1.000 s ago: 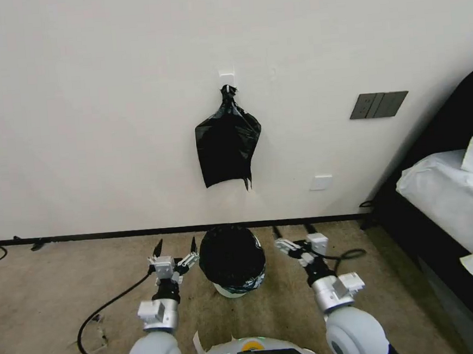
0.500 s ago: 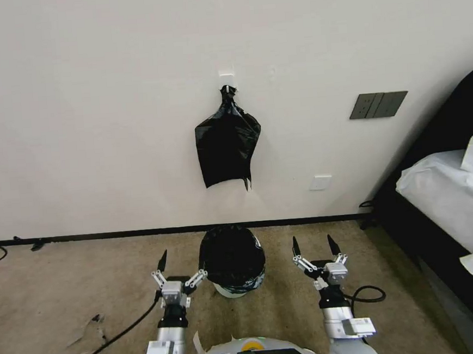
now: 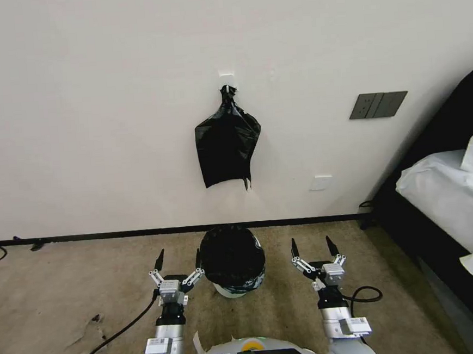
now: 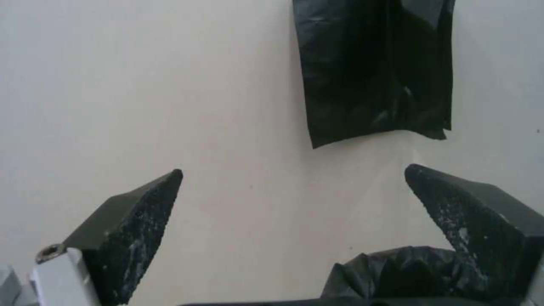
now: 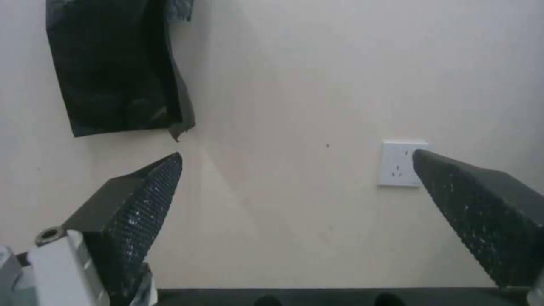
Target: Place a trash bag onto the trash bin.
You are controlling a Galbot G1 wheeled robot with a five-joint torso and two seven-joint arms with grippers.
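The trash bag [image 3: 232, 255] is glossy, crinkled black plastic, draped over the mouth and upper sides of the trash bin. The bin's cream-white base [image 3: 228, 292] shows below it, on the carpet by the wall. My left gripper [image 3: 178, 252] stands open just left of the bin, holding nothing. My right gripper [image 3: 311, 240] stands open a short way to the bin's right, also holding nothing. In the left wrist view my left gripper [image 4: 293, 168] points at the wall, with a fold of the trash bag [image 4: 408, 272] by one finger. My right gripper [image 5: 297, 153] faces the bare wall.
A flatter black bag bunch [image 3: 227, 145] with a knotted neck hangs from a wall hook above the bin. A white socket [image 3: 321, 182] and grey switch plate [image 3: 378, 105] are on the wall. A bed [image 3: 451, 198] stands at the right. Black cables [image 3: 113, 339] lie on the carpet.
Both arms have drawn back from the bin's sides toward my body. The right gripper has turned to point its fingers up at the wall. The bag stays on the bin.
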